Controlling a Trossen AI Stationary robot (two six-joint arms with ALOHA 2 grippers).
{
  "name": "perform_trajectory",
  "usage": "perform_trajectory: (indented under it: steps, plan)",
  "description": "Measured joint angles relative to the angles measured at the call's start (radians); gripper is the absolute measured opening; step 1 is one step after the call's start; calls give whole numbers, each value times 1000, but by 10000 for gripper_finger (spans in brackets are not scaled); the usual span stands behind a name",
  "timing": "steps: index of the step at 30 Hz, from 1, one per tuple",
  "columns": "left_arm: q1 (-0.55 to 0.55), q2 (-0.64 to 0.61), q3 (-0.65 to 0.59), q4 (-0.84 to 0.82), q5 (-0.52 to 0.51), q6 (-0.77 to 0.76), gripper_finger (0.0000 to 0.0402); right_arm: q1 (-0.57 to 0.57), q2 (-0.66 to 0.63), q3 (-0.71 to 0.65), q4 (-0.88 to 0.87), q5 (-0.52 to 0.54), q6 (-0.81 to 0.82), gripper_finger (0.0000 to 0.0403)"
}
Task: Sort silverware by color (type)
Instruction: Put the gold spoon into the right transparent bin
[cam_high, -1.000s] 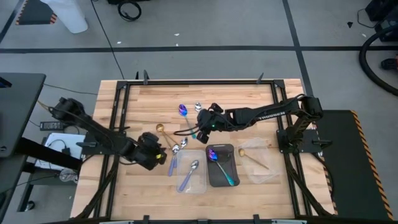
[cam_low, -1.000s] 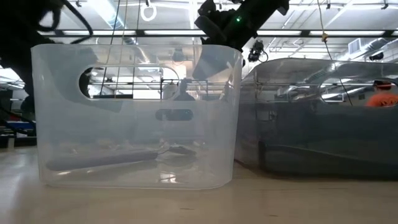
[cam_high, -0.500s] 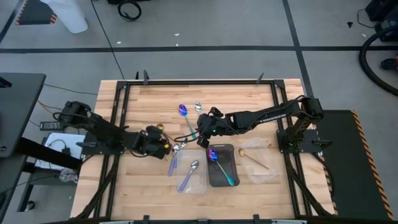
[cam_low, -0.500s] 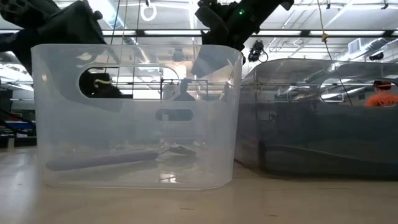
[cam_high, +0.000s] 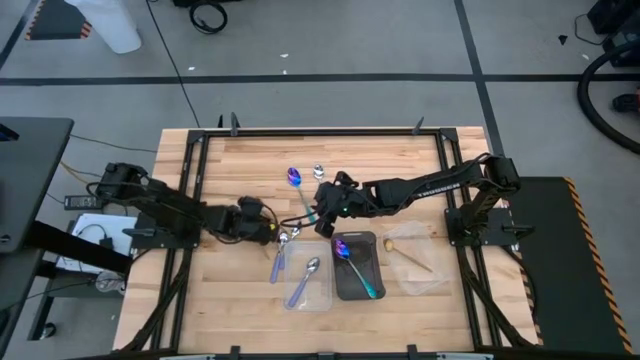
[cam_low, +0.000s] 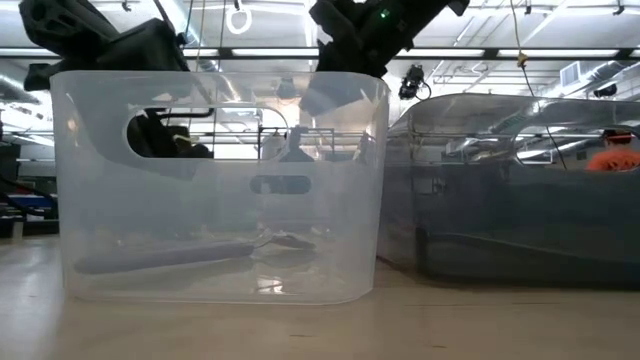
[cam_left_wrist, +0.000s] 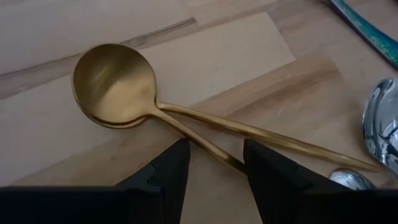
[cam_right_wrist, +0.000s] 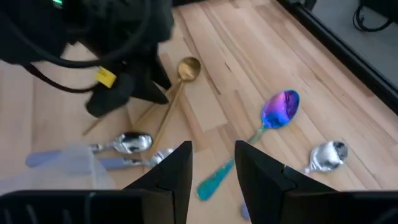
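In the dark tray (cam_high: 357, 275), an iridescent spoon (cam_high: 352, 262) lies.

Both arms were dark, built of slender tubular links between bulkier joint housings. The right arm (cam_high: 430, 185) bore white lettering along its forearm link, too small to read. Black cables ran along the left arm (cam_high: 165, 205). A yellow tag (cam_right_wrist: 106, 76) sat on the left arm's wrist housing, just behind its pincer. A green indicator light (cam_low: 381, 14) glowed on the right wrist housing. Each pincer's fingers (cam_left_wrist: 166, 174) were matte black and wedge-shaped.
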Motion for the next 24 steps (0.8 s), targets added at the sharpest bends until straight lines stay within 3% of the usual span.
perform_trajectory:
  steps: [11,24]
  plan:
    - [21,18,2,-57,36,43,156,19,0,0,-4,-16,-6,130]
    - [32,18,1,-120,49,48,69,57,0,0,-13,-17,-6,130]
